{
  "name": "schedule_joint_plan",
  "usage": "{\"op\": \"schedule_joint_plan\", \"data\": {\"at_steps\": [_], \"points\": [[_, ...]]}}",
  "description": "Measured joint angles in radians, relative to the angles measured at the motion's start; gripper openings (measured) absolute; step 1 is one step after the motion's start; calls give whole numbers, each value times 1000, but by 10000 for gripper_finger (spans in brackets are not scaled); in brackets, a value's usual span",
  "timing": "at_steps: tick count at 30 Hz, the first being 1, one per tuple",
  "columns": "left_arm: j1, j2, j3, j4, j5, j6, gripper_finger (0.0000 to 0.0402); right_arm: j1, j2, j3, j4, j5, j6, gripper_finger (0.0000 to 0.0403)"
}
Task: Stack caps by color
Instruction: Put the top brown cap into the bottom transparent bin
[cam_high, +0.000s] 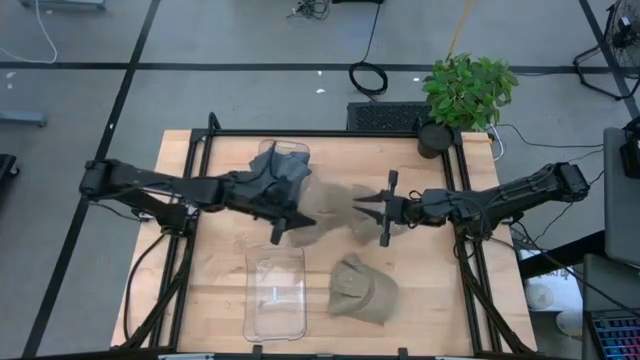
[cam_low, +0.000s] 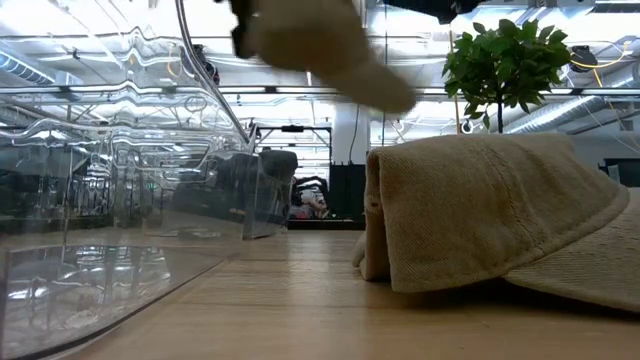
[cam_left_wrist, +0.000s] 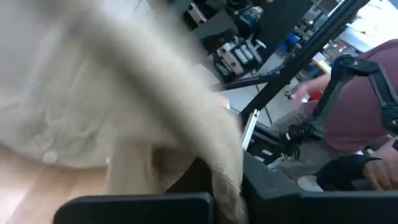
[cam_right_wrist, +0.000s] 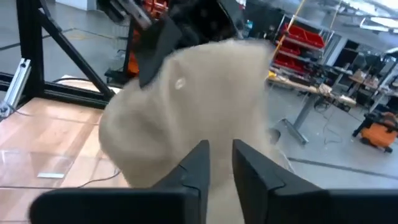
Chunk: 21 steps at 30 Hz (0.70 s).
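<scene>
A tan cap (cam_high: 330, 212) hangs in the air between my two grippers over the table's middle; it also shows in the low view (cam_low: 320, 45) and in the right wrist view (cam_right_wrist: 186, 106). My left gripper (cam_high: 288, 216) is shut on its left side. My right gripper (cam_right_wrist: 219, 163) meets it from the right, its fingers slightly apart and opening. A second tan cap (cam_high: 362, 290) lies crown up on the table at the near right and fills the low view (cam_low: 490, 215). Blue-grey caps (cam_high: 275, 172) lie piled in the far clear bin. My left gripper holds the tan cap by its crown side (cam_right_wrist: 163, 59), coming level from the table's left. The cloth fills about the left half of its own wrist view (cam_left_wrist: 124, 106) and hides the fingers. The cap is lifted clear and its brim (cam_low: 395, 95) droops toward the right. My right gripper has tan cloth (cam_right_wrist: 219, 174) just beyond the tips of its two parted fingers, coming level from the table's right. Which part of the cap this is, I cannot tell. The cap is clear of the table.
An empty clear bin (cam_high: 275, 290) stands at the near middle, close on the left in the low view (cam_low: 110, 200). A potted plant (cam_high: 465, 95) stands at the far right corner. A person (cam_left_wrist: 348, 106) sits beyond the table. Bare wood lies at the near left.
</scene>
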Motion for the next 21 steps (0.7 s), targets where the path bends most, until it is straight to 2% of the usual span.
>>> {"op": "schedule_joint_plan", "data": {"at_steps": [3,7,10,13,17,18,21], "points": [[-19,-62,0,-104,-57,-1,17,0,0,0,-22,-6,4,92],[-33,-130,1,-135,-75,0,17,0,0,0,-14,-8,29,141],[-36,-148,40,-213,9,-1,17,-13,0,0,-8,-9,77,172],[-56,-145,150,-451,97,22,17,-24,0,0,-26,-9,92,194],[-156,-108,291,-785,213,143,17,-31,1,0,-50,-9,109,209],[-184,-98,322,-852,202,150,17,-31,1,0,-56,-9,109,211],[-269,-84,406,-985,31,180,17,-31,1,0,-71,-9,108,212]]}}
